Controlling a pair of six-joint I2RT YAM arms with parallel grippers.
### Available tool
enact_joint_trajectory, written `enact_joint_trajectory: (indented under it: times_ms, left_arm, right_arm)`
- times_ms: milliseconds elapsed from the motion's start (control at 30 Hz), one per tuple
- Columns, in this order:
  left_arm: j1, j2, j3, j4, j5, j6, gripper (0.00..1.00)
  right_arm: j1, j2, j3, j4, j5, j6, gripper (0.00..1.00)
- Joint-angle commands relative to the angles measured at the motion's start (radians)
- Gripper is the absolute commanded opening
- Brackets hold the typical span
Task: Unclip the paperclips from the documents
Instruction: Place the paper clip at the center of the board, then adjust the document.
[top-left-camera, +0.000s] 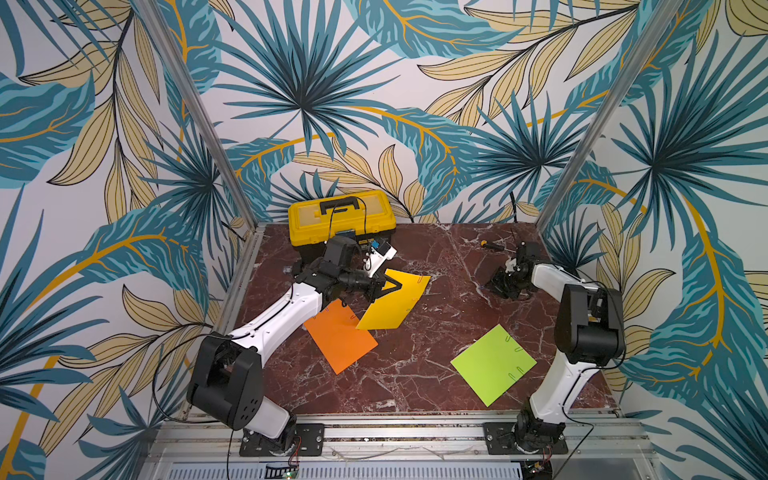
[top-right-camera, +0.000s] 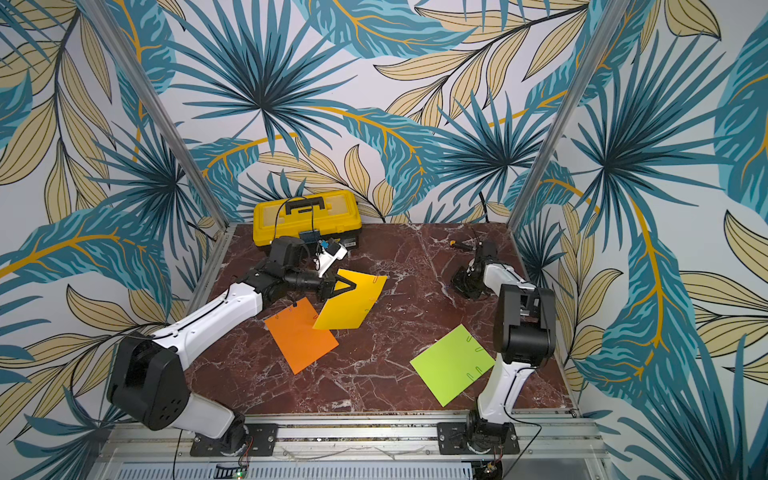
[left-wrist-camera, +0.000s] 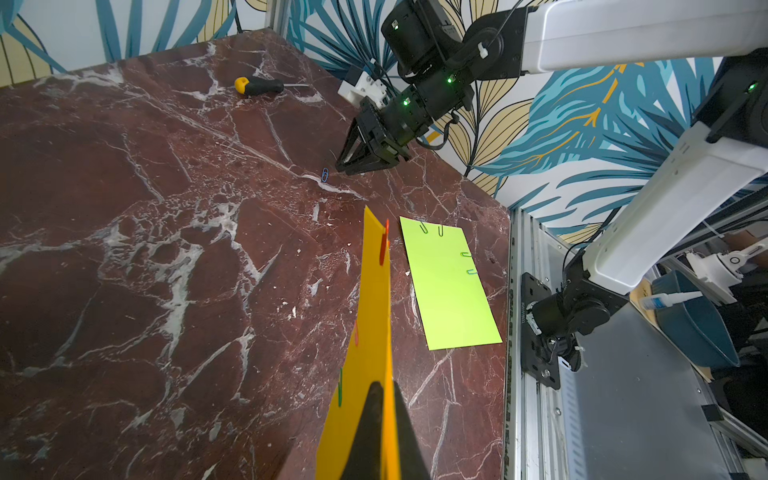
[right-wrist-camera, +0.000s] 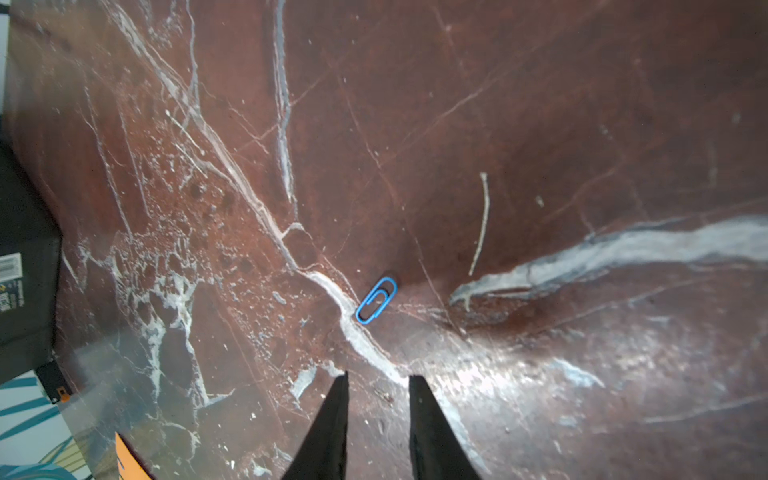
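My left gripper (top-left-camera: 395, 286) (left-wrist-camera: 384, 384) is shut on one edge of the yellow document (top-left-camera: 395, 305) (left-wrist-camera: 374, 316), holding that edge lifted off the table. A red paperclip (left-wrist-camera: 384, 245) and a green one (left-wrist-camera: 340, 386) sit on its edges. The orange document (top-left-camera: 338, 336) lies flat, partly under the yellow one. The lime green document (top-left-camera: 492, 365) (left-wrist-camera: 451, 282) lies apart with several paperclips (top-left-camera: 518, 349) on its edges. My right gripper (top-left-camera: 496, 286) (right-wrist-camera: 376, 376) is open and empty just above the marble. A loose blue paperclip (right-wrist-camera: 376, 300) (left-wrist-camera: 325, 175) lies beyond its tips.
A yellow-and-black toolbox (top-left-camera: 340, 216) stands at the back left behind the left arm. A yellow-handled screwdriver (top-left-camera: 492, 246) (left-wrist-camera: 257, 86) lies at the back right. Aluminium posts (top-left-camera: 582, 145) frame the table corners and a metal rail (top-left-camera: 407, 432) runs along the front edge.
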Motion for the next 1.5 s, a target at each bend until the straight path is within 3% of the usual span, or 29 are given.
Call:
enact_joint_trajectory:
  times_ms: [0, 333, 600, 833, 1100, 1467]
  left_arm:
    - [-0.003, 0.002, 0.001, 0.032, 0.016, -0.010, 0.00]
    - [0.011, 0.043, 0.019, 0.077, 0.062, -0.016, 0.00]
    - [0.079, 0.074, 0.088, 0.098, 0.232, -0.036, 0.00]
    - [0.134, 0.085, 0.156, 0.098, 0.365, -0.060, 0.00]
    - [0.138, 0.082, 0.198, 0.097, 0.445, -0.092, 0.00]
    - [0.137, 0.092, 0.221, 0.097, 0.479, -0.118, 0.00]
  right_arm:
    - [-0.003, -0.053, 0.000, -0.042, -0.043, -0.056, 0.31]
    - [0.061, -0.230, -0.061, 0.014, -0.219, -0.220, 0.44]
    - [0.207, -0.415, -0.133, 0.131, -0.460, -0.386, 0.56]
    - [0.297, -0.507, -0.196, 0.237, -0.571, -0.473, 0.68]
    - [0.342, -0.509, -0.178, 0.350, -0.667, -0.482, 0.69]
    - [0.414, -0.440, -0.129, 0.506, -0.732, -0.394, 0.69]
